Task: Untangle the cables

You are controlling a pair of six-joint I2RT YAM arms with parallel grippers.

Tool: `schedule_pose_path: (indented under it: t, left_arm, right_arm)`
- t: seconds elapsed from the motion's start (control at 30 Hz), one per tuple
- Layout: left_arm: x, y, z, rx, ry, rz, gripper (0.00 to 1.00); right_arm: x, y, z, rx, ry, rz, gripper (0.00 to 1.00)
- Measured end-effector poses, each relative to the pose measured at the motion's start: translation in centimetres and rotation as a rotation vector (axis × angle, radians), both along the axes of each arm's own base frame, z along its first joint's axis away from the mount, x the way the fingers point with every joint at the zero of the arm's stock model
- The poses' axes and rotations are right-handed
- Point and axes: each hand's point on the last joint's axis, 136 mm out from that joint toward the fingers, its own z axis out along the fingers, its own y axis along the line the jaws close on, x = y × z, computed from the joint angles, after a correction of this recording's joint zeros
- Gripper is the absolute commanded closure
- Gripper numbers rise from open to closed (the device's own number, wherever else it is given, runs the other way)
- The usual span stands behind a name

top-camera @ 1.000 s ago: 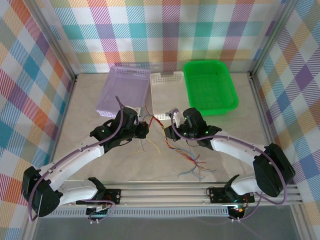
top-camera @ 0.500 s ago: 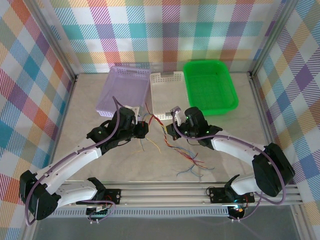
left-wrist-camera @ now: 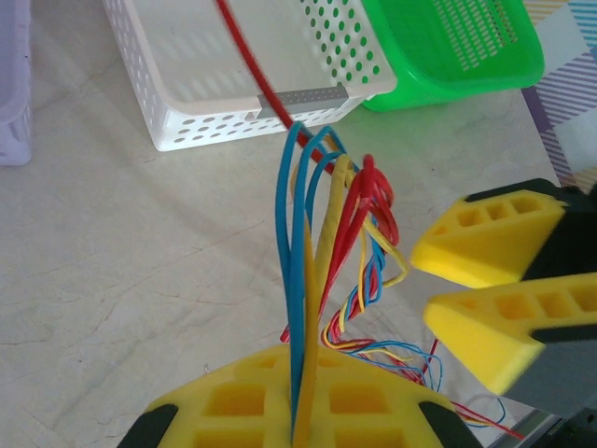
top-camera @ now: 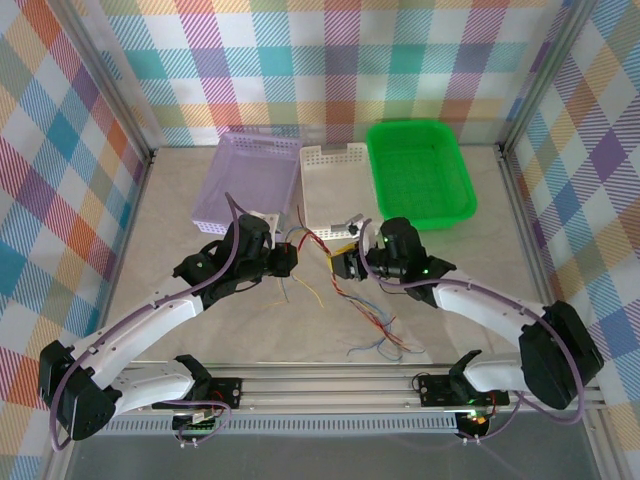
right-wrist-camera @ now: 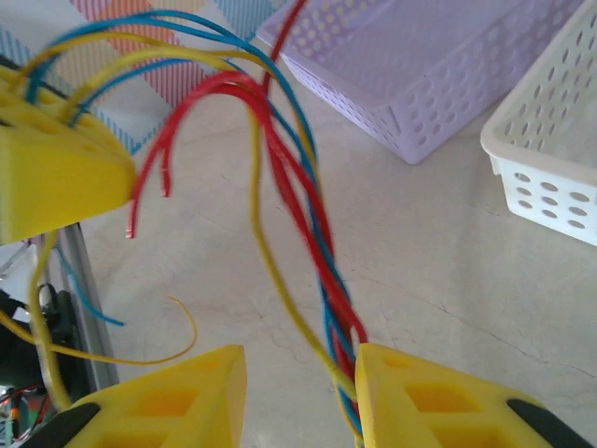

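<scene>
The left pincer [left-wrist-camera: 298, 411] is clamped tight on blue and yellow strands of the cables [left-wrist-camera: 367, 191]. The cables arch across to the right pincer [right-wrist-camera: 300, 373], whose jaws stand partly apart with the twisted bundle passing through the gap. Loose ends trail toward the worktop's [top-camera: 180, 260] near edge, in front of the white basket [top-camera: 330, 195].

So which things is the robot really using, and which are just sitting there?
Using: cables; left pincer, shut on them; right pincer, open.
Just sitting: purple basket; white basket; green basket.
</scene>
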Motion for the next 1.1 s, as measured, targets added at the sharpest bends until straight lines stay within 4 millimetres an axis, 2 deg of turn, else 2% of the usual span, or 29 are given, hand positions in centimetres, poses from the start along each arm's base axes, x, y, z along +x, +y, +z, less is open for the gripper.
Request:
schedule_pose_path:
  t: [0.1, 0.2, 0.53, 0.63, 0.77, 0.87, 1.1]
  left_arm:
    - [0.0, 0.0, 0.0, 0.001, 0.001, 0.0, 1.0]
    - [0.0, 0.0, -0.1, 0.0, 0.002, -0.001, 1.0]
    - [-0.1, -0.3, -0.2, -0.012, 0.02, -0.003, 1.0]
    - [-0.1, -0.3, -0.2, -0.015, 0.023, -0.002, 1.0]
    - [-0.1, -0.3, -0.3, -0.013, 0.026, -0.002, 1.0]
    - [-0.1, -0.3, -0.4, -0.012, 0.026, -0.002, 1.0]
    - [-0.1, -0.3, -0.4, -0.011, 0.024, 0.0, 1.0]
  right_arm:
    - [-0.2, -0.1, 0.8, 0.017, -0.019, 0.005, 0.65]
    - [-0.2, 0.0, 0.6, 0.012, -0.018, 0.006, 0.66]
    - [0.5, 0.8, -2.0, -0.029, 0.046, 0.019, 0.69]
    - [0.6, 1.0, -2.6, -0.036, 0.061, 0.026, 0.75]
    - [0.7, 1.0, -2.9, -0.04, 0.063, 0.025, 0.93]
    - [0.7, 1.1, -2.8, -0.04, 0.059, 0.024, 1.0]
    - [1.1, 0.9, -2.9, -0.047, 0.048, 0.003, 1.0]
